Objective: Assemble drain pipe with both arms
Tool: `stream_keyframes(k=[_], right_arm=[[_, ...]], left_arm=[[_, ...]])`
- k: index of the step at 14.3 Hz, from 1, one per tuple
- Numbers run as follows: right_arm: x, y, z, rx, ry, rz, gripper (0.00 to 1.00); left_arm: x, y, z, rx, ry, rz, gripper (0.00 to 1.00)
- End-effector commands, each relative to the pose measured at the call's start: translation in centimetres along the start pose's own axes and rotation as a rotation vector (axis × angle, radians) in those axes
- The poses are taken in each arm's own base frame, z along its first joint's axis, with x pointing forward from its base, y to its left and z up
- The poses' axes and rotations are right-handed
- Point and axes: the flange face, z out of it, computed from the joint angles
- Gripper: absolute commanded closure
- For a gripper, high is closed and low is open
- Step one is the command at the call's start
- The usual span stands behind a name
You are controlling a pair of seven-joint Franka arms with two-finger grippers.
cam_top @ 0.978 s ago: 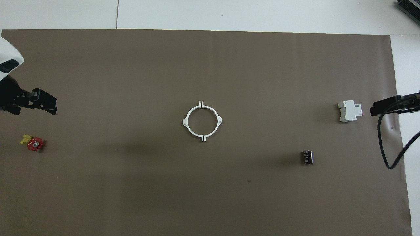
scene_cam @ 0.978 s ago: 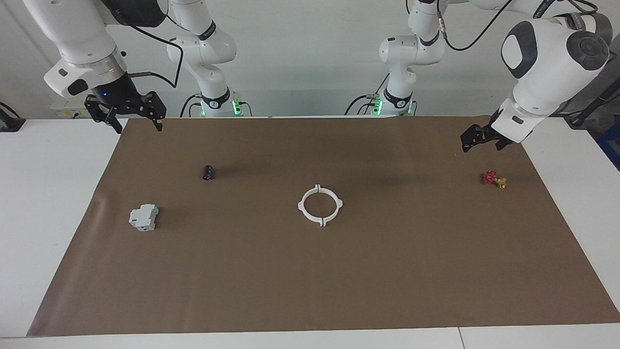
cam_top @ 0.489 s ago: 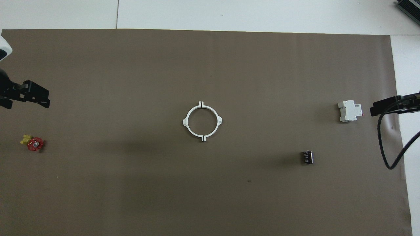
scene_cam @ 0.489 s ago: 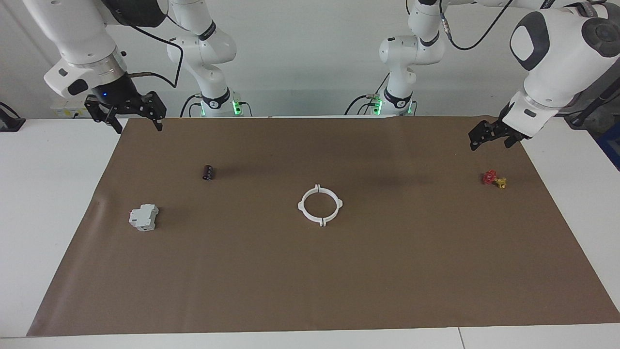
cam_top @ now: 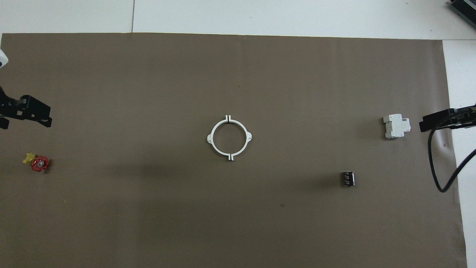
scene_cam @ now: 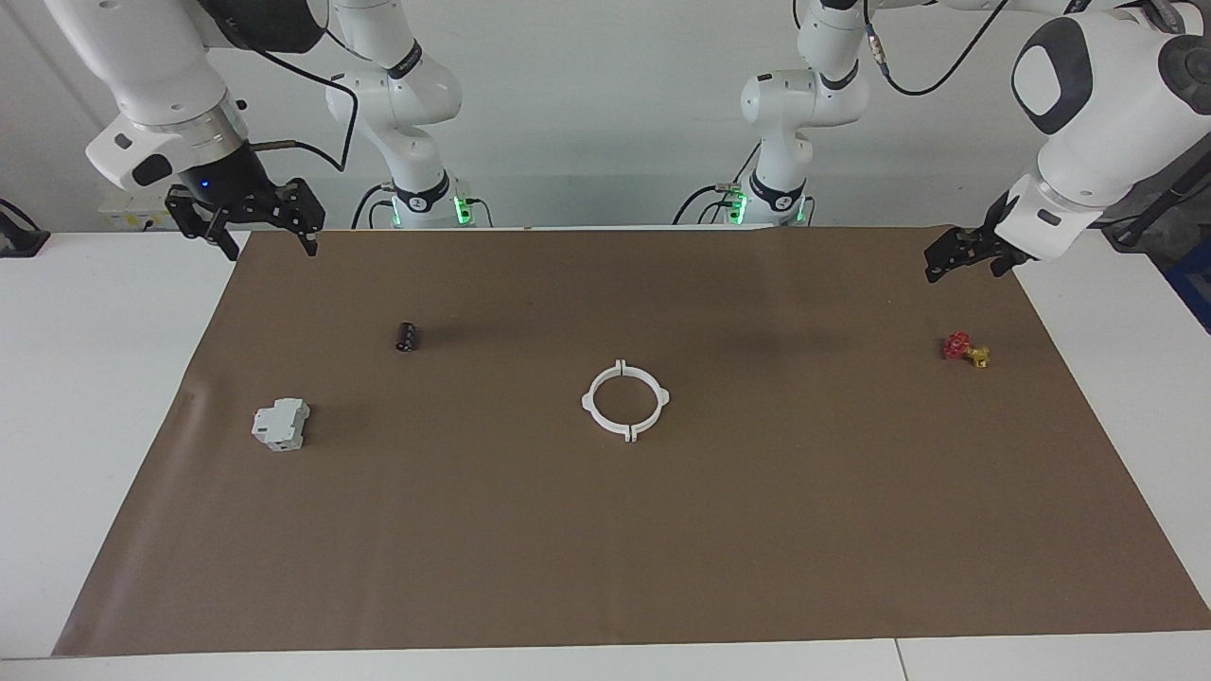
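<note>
The light is coming from above and it is bright and even in both views. Nothing is looking dark or hard to see. The brown mat (scene_cam: pixel 605 530) is not shining back any glare. Soft, blurry shadows are lying on it, one dim wide patch just nearer to the robots than the white ring (scene_cam: pixel 625 400). The small black cylinder (scene_cam: pixel 407 337) and the grey-white block (scene_cam: pixel 281 424) are each throwing a faint shadow to one side. The white arms are looking a little glossy. Green lights are glowing at the arm bases (scene_cam: pixel 426 210). Both pictures are looking sharp, and the mat's edges are staying almost straight.
</note>
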Motion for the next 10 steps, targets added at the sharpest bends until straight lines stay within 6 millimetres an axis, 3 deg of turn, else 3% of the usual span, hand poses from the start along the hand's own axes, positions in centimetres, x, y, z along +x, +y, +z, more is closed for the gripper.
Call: stream_keyframes(k=[1,5,10], right_arm=[[-0.5,-0.1,-0.3,0.015,-0.002,0.015,0.00],[-0.5,-0.1,-0.3,0.015,-0.002,0.015,0.00],[-0.5,-0.1,-0.3,0.015,-0.002,0.015,0.00]], left_arm=[[-0.7,0.1,-1.0,-0.008,0.004,0.006,0.00],[-0.7,1.0,-2.0,-0.002,0.064,0.030,0.00],[0.0,0.5,-2.7,-0.003,0.166,0.125,0.00]])
